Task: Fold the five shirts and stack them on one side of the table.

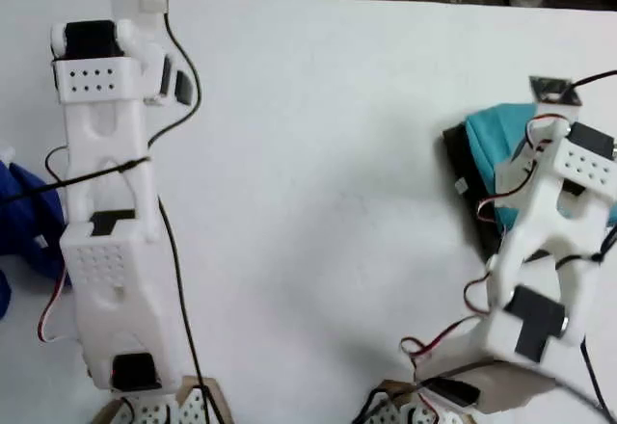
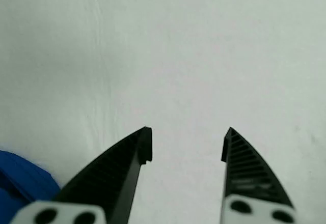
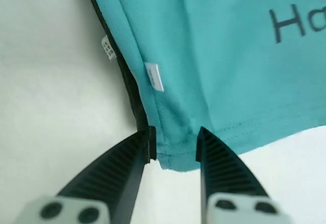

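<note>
White counter (image 1: 337, 154) spreads wide under both robot arms. Over on the right side lies a folded teal cloth shirt (image 1: 496, 135) with dark letters. It sits on top of a folded black shirt (image 1: 465, 178). The right tool (image 3: 175, 132) is open a little, with its two tips right at the teal shirt's corner, gripping nothing. A crumpled bright blue shirt (image 1: 24, 217) lies at the left edge. The left tool (image 2: 188, 132) is wide open above bare counter, holding nothing.
</note>
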You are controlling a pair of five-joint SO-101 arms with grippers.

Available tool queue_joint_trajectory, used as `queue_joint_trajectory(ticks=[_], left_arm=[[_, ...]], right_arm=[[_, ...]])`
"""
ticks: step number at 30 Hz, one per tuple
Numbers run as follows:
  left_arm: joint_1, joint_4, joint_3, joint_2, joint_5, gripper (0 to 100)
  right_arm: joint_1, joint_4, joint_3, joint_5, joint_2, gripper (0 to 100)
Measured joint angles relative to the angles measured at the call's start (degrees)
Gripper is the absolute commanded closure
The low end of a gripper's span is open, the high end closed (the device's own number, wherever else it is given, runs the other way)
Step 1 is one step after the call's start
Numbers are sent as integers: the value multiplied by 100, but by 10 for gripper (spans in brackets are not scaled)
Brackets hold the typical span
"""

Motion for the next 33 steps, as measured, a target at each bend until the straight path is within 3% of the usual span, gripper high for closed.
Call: queue_joint_trajectory(ticks=[5, 10, 15, 19, 22, 26, 33], left_arm=[[-316, 0, 70, -185, 0, 755], [-1116, 0, 642, -765, 0, 755], [-2321, 0, 1679, -1292, -404, 755], [-3156, 0, 2145, -1512, -914, 755], [-3516, 0, 2154, -1530, -1143, 755], [-3824, -149, 2233, -1530, -1204, 753], [-4615, -1213, 2382, -1530, -1670, 752]], right_arm=[[0, 0, 607, 0, -1380, 857], [-44, -325, 1916, 273, -3262, 857], [-1020, -1301, 4149, 1319, -5081, 857], [-1714, -2048, 5987, 1503, -6409, 858], [-2127, -2646, 7262, 1327, -7323, 858], [-2365, -3015, 8571, 545, -8378, 858], [-2330, -2822, 9152, 123, -9793, 860]])
